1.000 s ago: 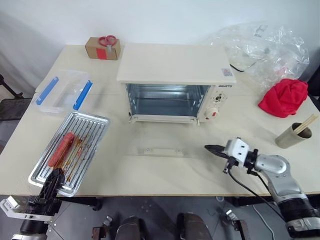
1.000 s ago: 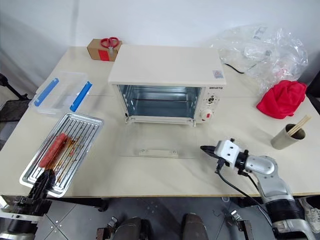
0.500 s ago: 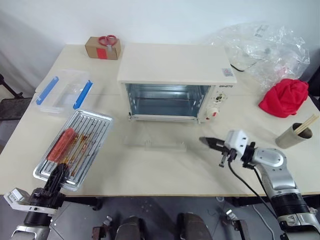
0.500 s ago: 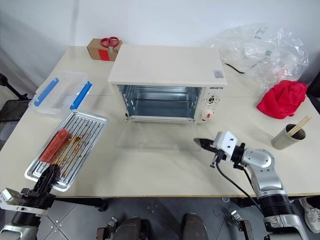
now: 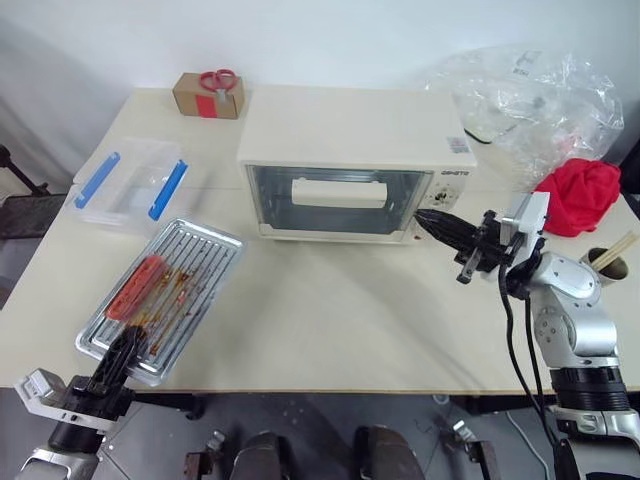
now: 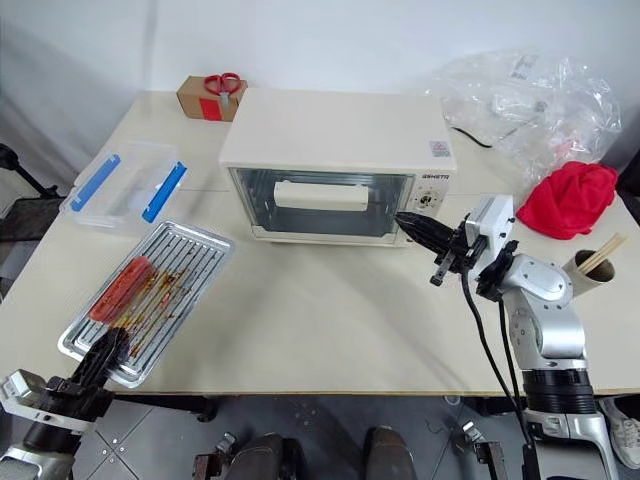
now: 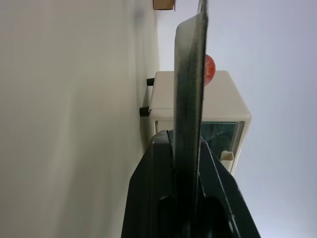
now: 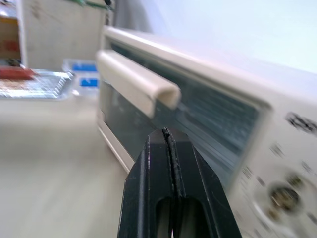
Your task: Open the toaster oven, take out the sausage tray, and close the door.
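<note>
Judging by the cream-white boxy toaster oven at upper centre, its glass door with the cream bar handle looks shut, though a slight gap can't be ruled out. The ridged silver sausage tray lies out on the table, lower left, its near edge pinched by the left gripper. The right gripper (fingers together, empty) points at the oven's knob end, so little seems left.

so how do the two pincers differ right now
The left pincer sits at the table's near left edge, clamped on the rim of the sausage tray. The right pincer is up by the toaster oven, at its knob side beside the shut door, gripping nothing. Both have black fingers pressed together.
</note>
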